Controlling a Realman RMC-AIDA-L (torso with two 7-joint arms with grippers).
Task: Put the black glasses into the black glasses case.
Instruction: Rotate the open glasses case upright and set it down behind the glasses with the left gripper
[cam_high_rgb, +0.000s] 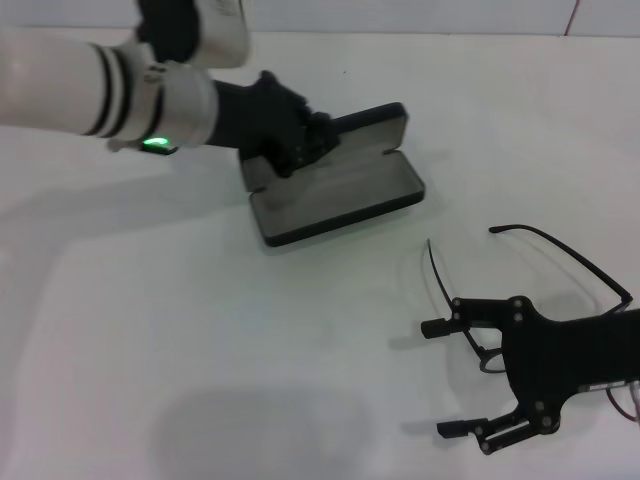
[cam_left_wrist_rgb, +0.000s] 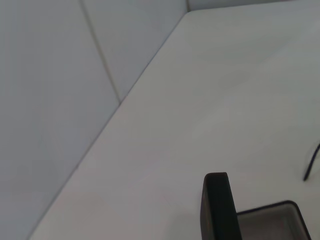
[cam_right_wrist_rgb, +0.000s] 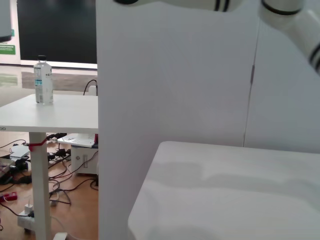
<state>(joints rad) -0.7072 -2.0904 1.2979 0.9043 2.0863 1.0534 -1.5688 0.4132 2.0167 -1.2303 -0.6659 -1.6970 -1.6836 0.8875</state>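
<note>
The black glasses case lies open in the middle of the white table, its lid standing up at the back and its grey lining showing. My left gripper is shut on the middle of the lid. The left wrist view shows the lid's end and a corner of the lining. The black glasses lie at the front right with their temple arms spread, one arm pointing toward the case. My right gripper is open just over the glasses' front, which it partly hides.
The white table has bare room at the front left and between the case and the glasses. A pale wall runs along the table's far edge. The right wrist view shows a second table with a water bottle and floor cables beyond.
</note>
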